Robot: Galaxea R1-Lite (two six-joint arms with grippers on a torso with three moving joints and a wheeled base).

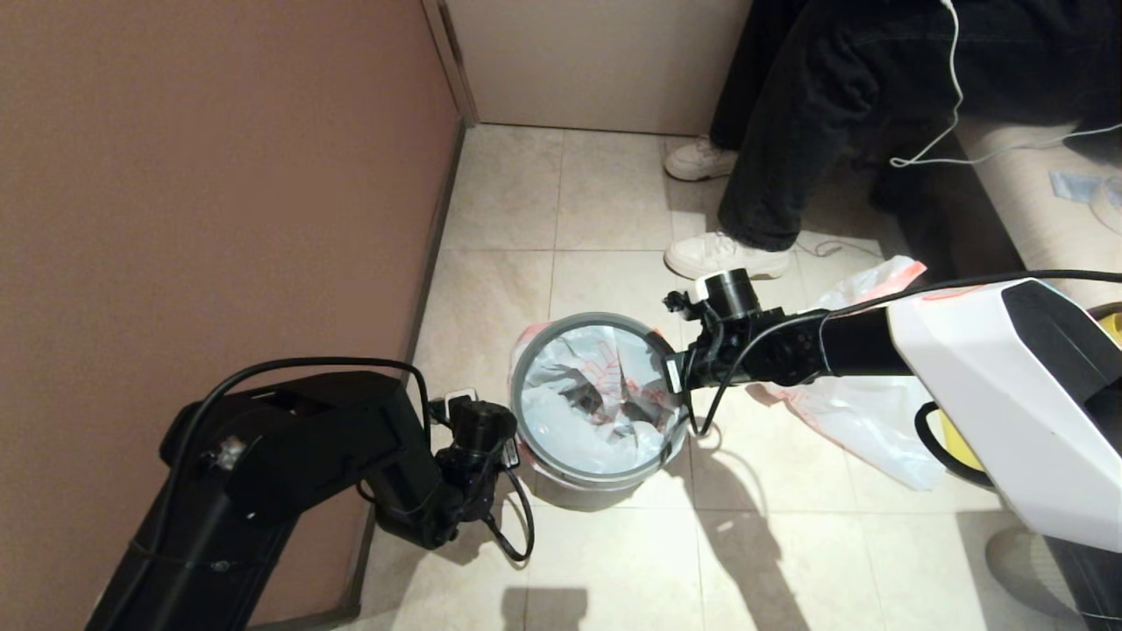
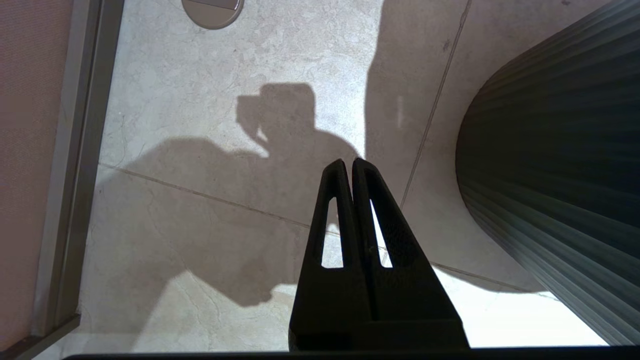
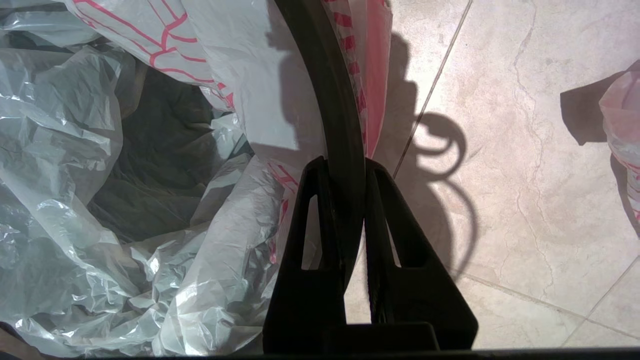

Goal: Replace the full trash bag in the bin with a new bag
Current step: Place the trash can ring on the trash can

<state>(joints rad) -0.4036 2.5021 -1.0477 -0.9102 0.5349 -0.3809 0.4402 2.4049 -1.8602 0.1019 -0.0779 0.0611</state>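
We see a floor of large pale beige stone-look tiles (image 1: 614, 561) with thin grout lines, lit hard enough to throw sharp dark shadows across it. On the left stands a flat brownish-mauve wall (image 1: 210, 184) with a grey skirting strip (image 1: 429, 263) along its foot. It meets a cream back wall panel (image 1: 596, 61) at the corner. At the right edge sits a beige upholstered seat (image 1: 1043, 202).

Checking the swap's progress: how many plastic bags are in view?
2: one bag lining the bin, another bag on the floor under the right arm. More may be hidden.
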